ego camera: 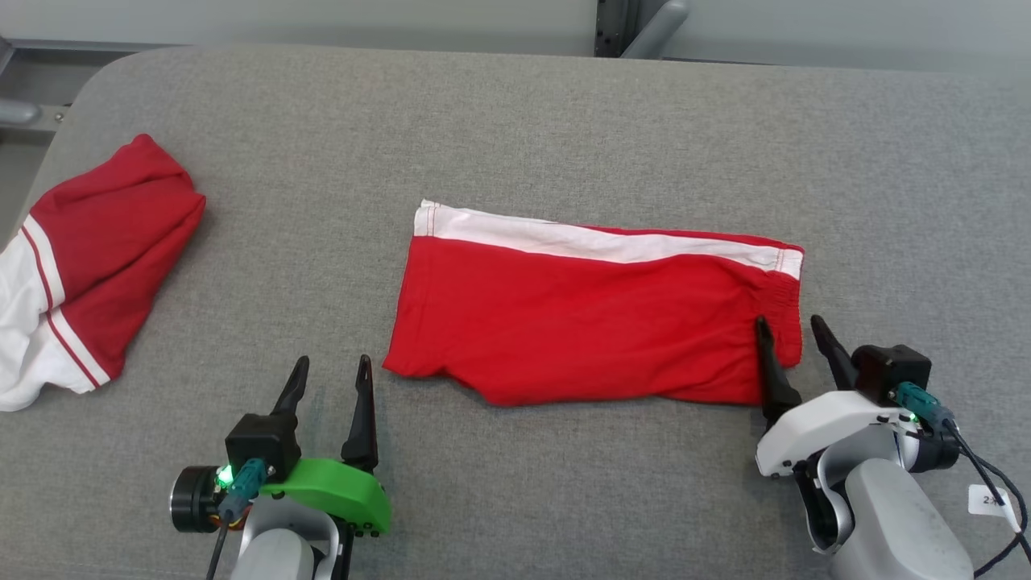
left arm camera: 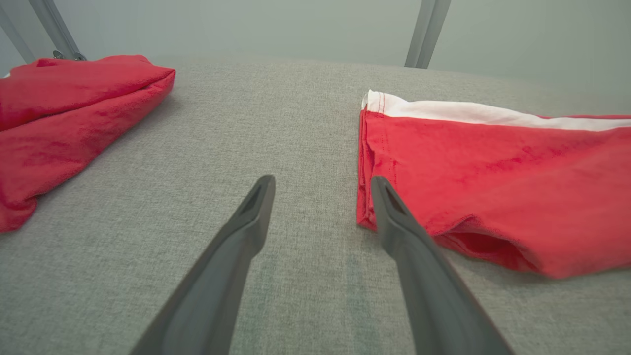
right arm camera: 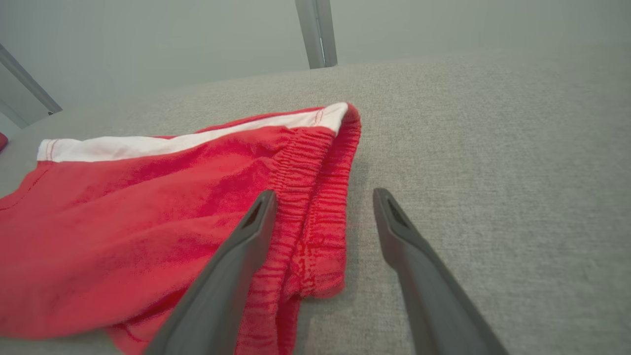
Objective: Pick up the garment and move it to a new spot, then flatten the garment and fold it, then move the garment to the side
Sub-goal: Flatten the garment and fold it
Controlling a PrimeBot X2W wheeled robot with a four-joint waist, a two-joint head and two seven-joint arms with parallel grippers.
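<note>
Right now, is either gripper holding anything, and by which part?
Nothing held: left gripper is open beside the red shorts; right gripper is open, fingers astride their elastic waistband corner.

My left gripper [ego camera: 333,361] sits low at seven o'clock in the head view. Its two dark fingers are spread wide and point close to twelve, the outer one leaning a touch toward one. A green shell [ego camera: 330,490] caps that wrist. My right gripper [ego camera: 788,321] is at four o'clock, with its jaws just as wide and its fingers tilted toward eleven. Below it are a white wrist housing [ego camera: 821,423] and my pale forearm [ego camera: 894,515].
</note>
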